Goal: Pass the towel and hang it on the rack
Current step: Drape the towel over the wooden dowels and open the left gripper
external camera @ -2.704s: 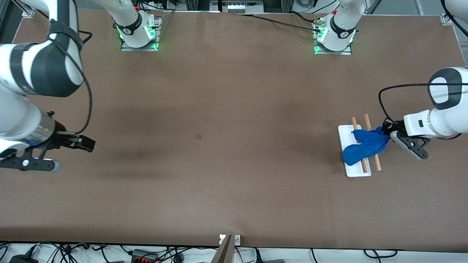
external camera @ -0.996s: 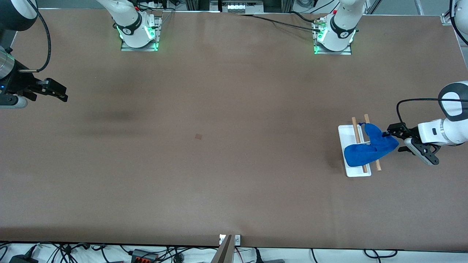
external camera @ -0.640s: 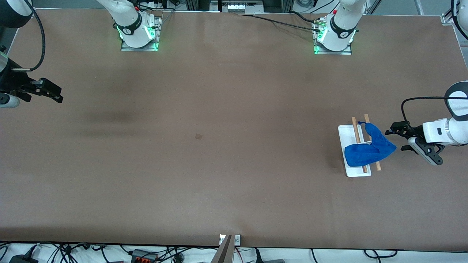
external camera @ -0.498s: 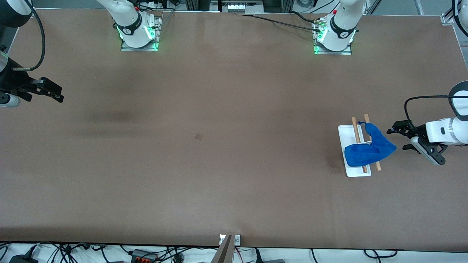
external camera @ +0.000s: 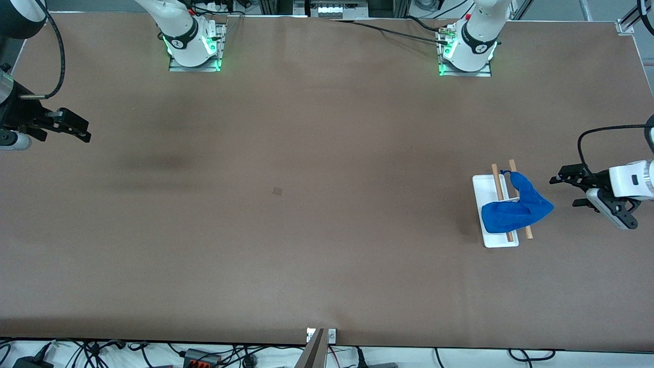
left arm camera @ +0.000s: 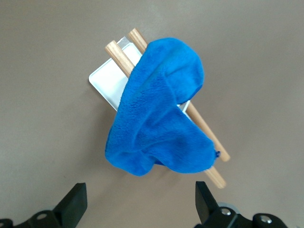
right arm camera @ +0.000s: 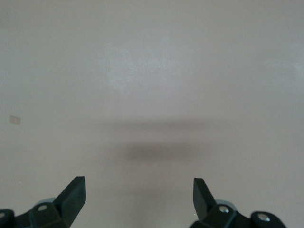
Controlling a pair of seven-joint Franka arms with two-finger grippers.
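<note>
The blue towel [external camera: 516,210] hangs over the two wooden rods of the rack [external camera: 494,239], which stands on its white base toward the left arm's end of the table. In the left wrist view the towel [left arm camera: 159,118] drapes across both rods above the white base [left arm camera: 107,83]. My left gripper [external camera: 564,190] is open and empty, in the air beside the rack, apart from the towel; its fingertips [left arm camera: 73,204] show wide apart. My right gripper [external camera: 79,133] is open and empty over bare table at the right arm's end, its fingertips [right arm camera: 73,192] wide apart.
A small brown mark [external camera: 277,190] lies on the table near the middle. Both arm bases [external camera: 194,43] stand along the table's edge farthest from the front camera. Cables hang below the edge nearest the front camera.
My left gripper let go of the towel and drew back from the rack toward the table's end. The towel stays draped on the rods. My right gripper pulled away to the table's edge.
</note>
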